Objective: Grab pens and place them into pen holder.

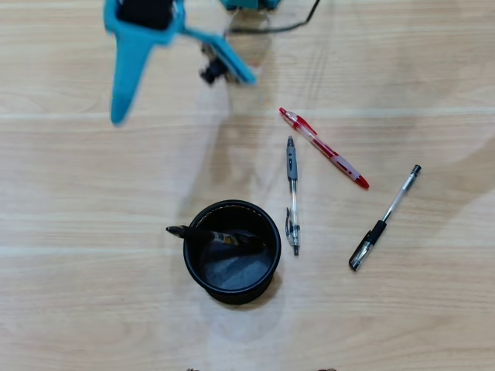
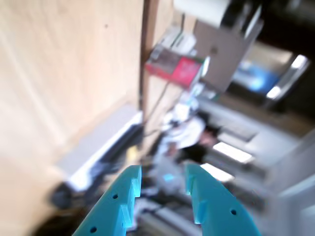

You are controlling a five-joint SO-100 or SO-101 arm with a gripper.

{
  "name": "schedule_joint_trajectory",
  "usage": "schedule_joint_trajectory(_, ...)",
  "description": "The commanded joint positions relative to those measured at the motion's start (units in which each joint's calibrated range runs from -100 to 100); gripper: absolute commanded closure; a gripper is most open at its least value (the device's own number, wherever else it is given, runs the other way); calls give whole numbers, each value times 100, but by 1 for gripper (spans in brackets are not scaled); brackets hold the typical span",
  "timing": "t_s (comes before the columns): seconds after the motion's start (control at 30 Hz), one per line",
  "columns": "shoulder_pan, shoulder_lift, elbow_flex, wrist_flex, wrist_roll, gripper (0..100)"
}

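A black round pen holder (image 1: pixel 231 294) stands on the wooden table in the overhead view, with one dark pen (image 1: pixel 182 230) in it, its end over the left rim. Three pens lie to its right: a red pen (image 1: pixel 323 148), a clear pen with a grey grip (image 1: pixel 291 195) and a black-capped clear pen (image 1: pixel 384 219). My blue gripper (image 1: pixel 182 100) is at the top left, above and apart from all of them, with its jaws part open and empty. In the blurred wrist view the gripper (image 2: pixel 162 171) shows two blue fingers apart, with nothing between them and no pens in view.
A dark cable (image 1: pixel 288 27) runs near the arm's base at the top edge. The wrist view shows only blurred room clutter and a wooden surface (image 2: pixel 59 73).
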Motion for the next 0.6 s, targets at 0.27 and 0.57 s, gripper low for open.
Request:
schedule_joint_trajectory(0.27, -1589, -1248, 1946, 2921, -4452, 89)
schedule_joint_trajectory(0.57, -2662, -639, 4255, 1623, -4556, 89)
